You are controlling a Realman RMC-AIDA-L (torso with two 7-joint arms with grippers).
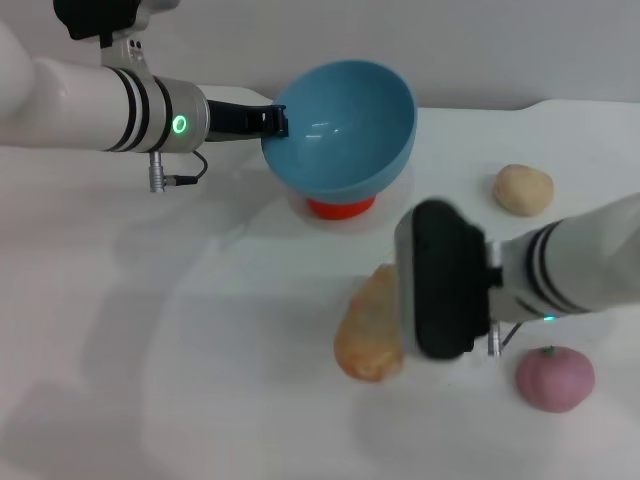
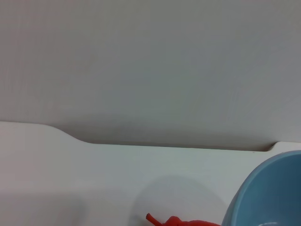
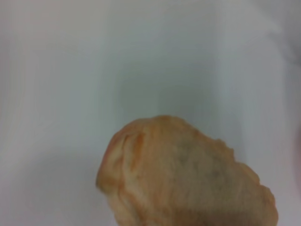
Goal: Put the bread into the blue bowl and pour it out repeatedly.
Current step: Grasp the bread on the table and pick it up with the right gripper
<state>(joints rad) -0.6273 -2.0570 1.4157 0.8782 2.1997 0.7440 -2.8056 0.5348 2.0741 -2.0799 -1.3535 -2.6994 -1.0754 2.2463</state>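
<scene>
Half hidden under the blue bowl [image 1: 345, 125]: a red object [image 1: 340, 207]. Bread [image 1: 372, 325] partly covered by the right gripper [image 1: 440, 280], fingers unseen; loaf cropped in the right wrist view.

A lab-like test bench: bare white table [image 1: 150, 380] against plain white wall [image 2: 150, 61].

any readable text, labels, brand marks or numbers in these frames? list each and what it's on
None: no words, numbers or brand marks can be read in any view.
Only sign: a lit green ring on the left arm's wrist, behind the left claw at the blue bowl; it is a light, not text.
The bread, right claw, beige ball and pink fruit-like object are plain.
</scene>
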